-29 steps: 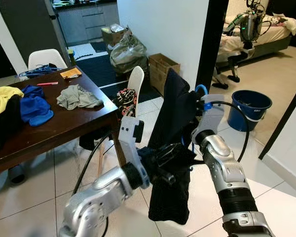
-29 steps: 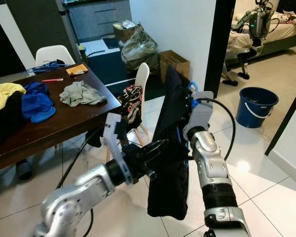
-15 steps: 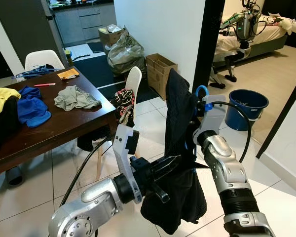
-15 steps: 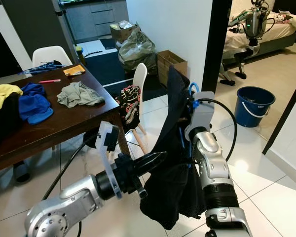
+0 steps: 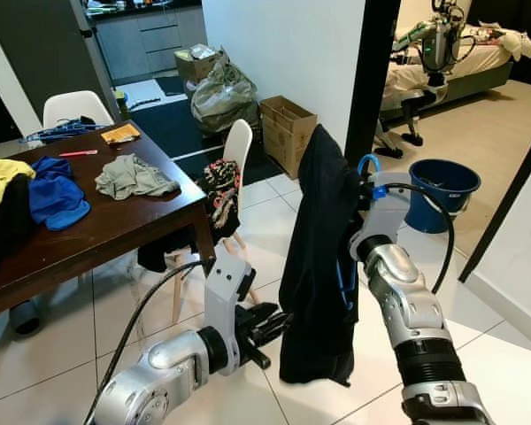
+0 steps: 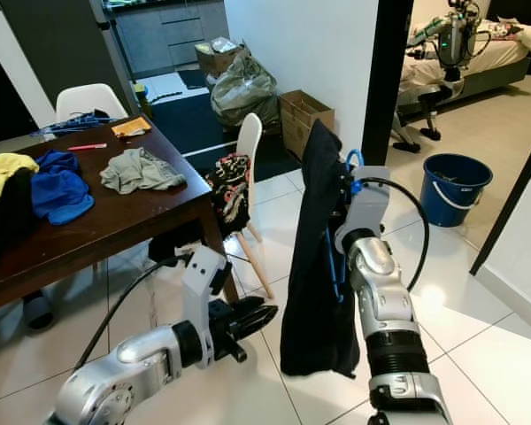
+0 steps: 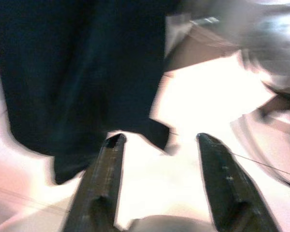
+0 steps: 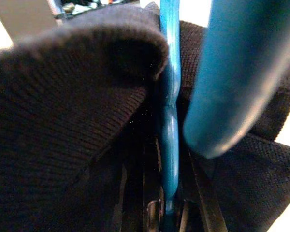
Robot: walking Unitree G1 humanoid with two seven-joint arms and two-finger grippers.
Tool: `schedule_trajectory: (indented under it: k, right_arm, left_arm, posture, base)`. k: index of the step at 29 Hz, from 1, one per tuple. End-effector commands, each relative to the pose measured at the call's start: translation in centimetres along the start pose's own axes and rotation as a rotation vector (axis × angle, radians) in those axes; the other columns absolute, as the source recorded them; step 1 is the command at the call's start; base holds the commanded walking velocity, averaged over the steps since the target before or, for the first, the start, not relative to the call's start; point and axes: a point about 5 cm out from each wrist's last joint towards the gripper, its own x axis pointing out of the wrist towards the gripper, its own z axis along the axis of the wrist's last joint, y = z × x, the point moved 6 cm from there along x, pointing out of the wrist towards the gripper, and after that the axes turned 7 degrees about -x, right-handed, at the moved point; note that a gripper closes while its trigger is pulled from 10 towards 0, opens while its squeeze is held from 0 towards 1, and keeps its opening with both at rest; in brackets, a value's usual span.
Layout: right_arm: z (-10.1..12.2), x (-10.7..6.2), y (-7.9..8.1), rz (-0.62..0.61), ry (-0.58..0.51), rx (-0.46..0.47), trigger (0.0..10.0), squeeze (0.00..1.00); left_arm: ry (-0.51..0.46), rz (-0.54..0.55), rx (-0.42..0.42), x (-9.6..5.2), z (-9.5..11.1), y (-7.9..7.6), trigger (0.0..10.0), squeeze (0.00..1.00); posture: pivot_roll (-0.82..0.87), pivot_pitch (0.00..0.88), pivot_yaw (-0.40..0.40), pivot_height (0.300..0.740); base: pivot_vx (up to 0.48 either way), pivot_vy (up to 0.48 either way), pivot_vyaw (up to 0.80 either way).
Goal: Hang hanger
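A blue hanger (image 8: 170,121), draped in a dark knit garment (image 5: 317,266), sat clamped in the right gripper (image 8: 166,212). The left gripper (image 7: 159,140), fingers spread and empty, hung just beside the garment's hem.

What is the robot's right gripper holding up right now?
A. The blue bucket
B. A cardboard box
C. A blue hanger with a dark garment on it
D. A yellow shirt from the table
C: the right gripper is clamped on the blue hanger, and the dark garment hangs from it above the floor.
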Motion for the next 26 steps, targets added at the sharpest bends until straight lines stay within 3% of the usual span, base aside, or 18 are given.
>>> schedule_trajectory:
  k: [1, 5, 7, 9, 10, 14, 16, 17, 22, 24, 26]
  right_arm:
    - [1.9, 0.0, 0.5, 0.030, -0.085, -0.001, 10.0, 0.00]
    - [2.2, 0.0, 0.6, 0.054, -0.099, -0.009, 10.0, 0.00]
    - [2.7, 0.0, 1.0, 0.118, -0.127, -0.031, 10.0, 0.00]
    - [2.9, 0.1, 1.4, 0.152, -0.142, -0.063, 10.0, 0.00]
    - [3.2, 0.0, 1.8, 0.191, -0.158, -0.106, 10.0, 0.00]
    - [3.3, -0.2, 2.1, 0.225, -0.170, -0.140, 10.0, 0.00]
    - [3.0, -1.3, 3.1, 0.353, -0.172, -0.202, 10.0, 0.00]
    - [2.6, -2.0, 3.3, 0.417, -0.164, -0.228, 10.0, 0.00]
    - [2.0, -3.1, 3.0, 0.510, -0.143, -0.291, 10.0, 0.00]
    - [1.3, -4.4, 2.4, 0.611, -0.111, -0.408, 10.0, 0.00]
    - [1.0, -5.1, 2.2, 0.661, -0.096, -0.445, 10.0, 0.00]
  left_arm:
    - [0.005, -0.131, 0.003, -1.1, 0.7, -2.2, 10.0, 1.00]
    - [-0.025, -0.172, 0.019, -1.9, 1.9, -2.7, 10.0, 1.00]
    - [-0.098, -0.248, 0.070, -3.7, 4.5, -3.2, 10.0, 1.00]
    - [-0.114, -0.266, 0.112, -4.4, 5.5, -3.1, 10.0, 1.00]
    - [-0.128, -0.250, 0.165, -4.9, 6.6, -2.6, 10.0, 1.00]
    - [-0.143, -0.221, 0.203, -5.2, 7.6, -2.0, 10.0, 1.00]
    - [-0.179, -0.153, 0.278, -6.4, 9.9, -0.5, 10.0, 1.00]
    - [-0.178, -0.133, 0.312, -7.1, 10.9, 0.0, 10.0, 1.00]
    - [-0.144, -0.141, 0.368, -8.6, 12.4, 0.3, 10.0, 1.00]
    - [-0.046, -0.173, 0.436, -10.2, 13.3, 0.4, 10.0, 1.00]
    - [0.003, -0.181, 0.456, -10.9, 13.5, 0.6, 10.0, 1.00]
  posture:
    - [-0.01, 0.000, 0.075, 0.740]
    - [-0.01, 0.000, 0.071, 0.740]
    - [0.01, 0.000, 0.066, 0.740]
    - [0.01, 0.000, 0.072, 0.740]
    - [0.01, 0.000, 0.077, 0.740]
    - [0.01, 0.000, 0.077, 0.740]
    - [0.01, 0.000, 0.079, 0.740]
    - [0.01, 0.000, 0.078, 0.740]
    - [0.02, 0.000, 0.080, 0.740]
    - [0.02, 0.000, 0.087, 0.740]
    - [0.03, 0.000, 0.093, 0.740]
  base:
    - [0.000, 0.000, 0.00]
    - [0.000, 0.000, 0.00]
    - [0.000, 0.000, 0.00]
    - [0.000, 0.000, 0.00]
    - [0.000, 0.000, 0.00]
    - [0.000, 0.000, 0.00]
    - [0.000, 0.000, 0.00]
    - [0.000, 0.000, 0.00]
    - [0.000, 0.000, 0.00]
    - [0.000, 0.000, 0.00]
    - [0.000, 0.000, 0.00]
